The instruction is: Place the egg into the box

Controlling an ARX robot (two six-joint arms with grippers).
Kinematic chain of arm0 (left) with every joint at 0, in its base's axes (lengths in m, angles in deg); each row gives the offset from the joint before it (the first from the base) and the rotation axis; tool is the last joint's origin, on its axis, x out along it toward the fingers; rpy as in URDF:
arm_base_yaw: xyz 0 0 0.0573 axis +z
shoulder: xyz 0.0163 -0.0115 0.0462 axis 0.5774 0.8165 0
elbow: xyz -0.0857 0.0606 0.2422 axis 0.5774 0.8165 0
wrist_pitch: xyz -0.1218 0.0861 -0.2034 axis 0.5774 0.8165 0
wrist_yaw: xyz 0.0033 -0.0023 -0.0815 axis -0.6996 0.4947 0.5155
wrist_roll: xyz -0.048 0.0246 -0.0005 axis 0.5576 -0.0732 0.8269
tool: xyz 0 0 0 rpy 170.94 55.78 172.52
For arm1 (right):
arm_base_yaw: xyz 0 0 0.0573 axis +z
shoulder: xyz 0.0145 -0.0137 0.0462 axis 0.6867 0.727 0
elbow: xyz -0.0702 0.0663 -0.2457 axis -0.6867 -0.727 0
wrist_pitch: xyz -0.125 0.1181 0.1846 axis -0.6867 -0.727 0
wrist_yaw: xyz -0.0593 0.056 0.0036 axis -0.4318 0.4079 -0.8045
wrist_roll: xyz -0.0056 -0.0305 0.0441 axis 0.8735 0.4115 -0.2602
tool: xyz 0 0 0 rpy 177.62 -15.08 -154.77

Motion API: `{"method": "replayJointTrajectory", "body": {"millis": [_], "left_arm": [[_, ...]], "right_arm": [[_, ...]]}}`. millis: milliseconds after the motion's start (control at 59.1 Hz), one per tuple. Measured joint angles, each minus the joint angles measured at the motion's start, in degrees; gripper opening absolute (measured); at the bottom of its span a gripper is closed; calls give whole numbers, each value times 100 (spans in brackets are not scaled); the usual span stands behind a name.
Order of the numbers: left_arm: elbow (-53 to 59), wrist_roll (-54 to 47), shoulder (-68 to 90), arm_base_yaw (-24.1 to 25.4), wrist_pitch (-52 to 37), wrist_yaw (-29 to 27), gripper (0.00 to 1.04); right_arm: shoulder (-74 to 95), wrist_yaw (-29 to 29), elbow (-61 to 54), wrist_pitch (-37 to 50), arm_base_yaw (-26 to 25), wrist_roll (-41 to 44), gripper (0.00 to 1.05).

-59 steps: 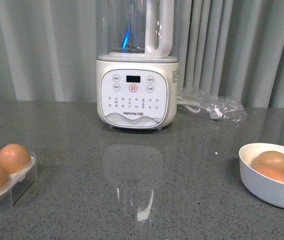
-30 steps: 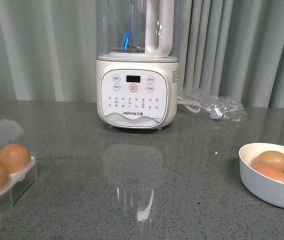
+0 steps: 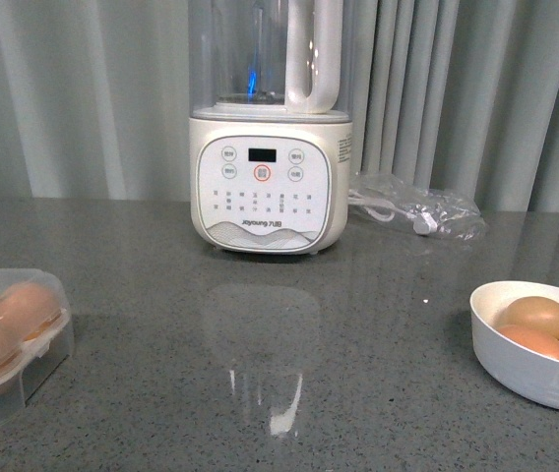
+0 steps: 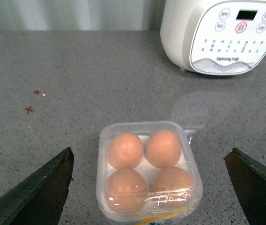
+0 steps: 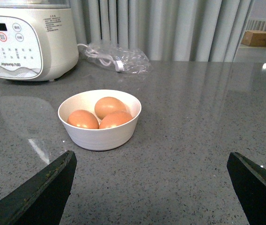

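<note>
A grey speckled countertop (image 3: 358, 354) fills the scene, with pale curtains (image 3: 63, 88) behind it and a cream-white blender (image 3: 268, 147) standing at the back, a crumpled clear bag with a cord (image 3: 417, 211) beside it. To the robot's right sits a round white bowl (image 5: 100, 136) holding three brown eggs (image 5: 106, 107). To the left, at the table's near edge, lies the box (image 4: 148, 171), its frosty lid down over the cups; in the left wrist view all four cups are filled, and the egg (image 4: 160, 147) in the cup toward the blender looks seated like the rest. The left gripper (image 4: 149, 187) hangs above the box with its jaws spread wide and empty, one finger on each side of the case without touching it. The right gripper (image 5: 149, 185) is likewise spread and empty, facing the bowl from the near side. The task looks essentially done, so the risks are small ones: the lid may only rest rather than click, and a descending finger could clip the light case and slide it toward the table edge, or press on the lid and crack a shell. An arm sweeping back could also knock the bowl.
</note>
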Motion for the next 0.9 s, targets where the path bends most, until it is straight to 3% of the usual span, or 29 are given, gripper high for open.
{"method": "replayJointTrajectory", "body": {"millis": [338,660,761,897], "left_arm": [[-118,-411,-1641,791,1482,944,98],[-118,-442,-2015,1355,1773,1379,98],[258,-35,-2238,1198,1099,608,83],[868,221,-2590,966,758,269,60]], "right_arm": [[0,0,0,0,0,0,98],[0,0,0,0,0,0,98],[0,0,0,0,0,0,98],[0,0,0,0,0,0,98]]}}
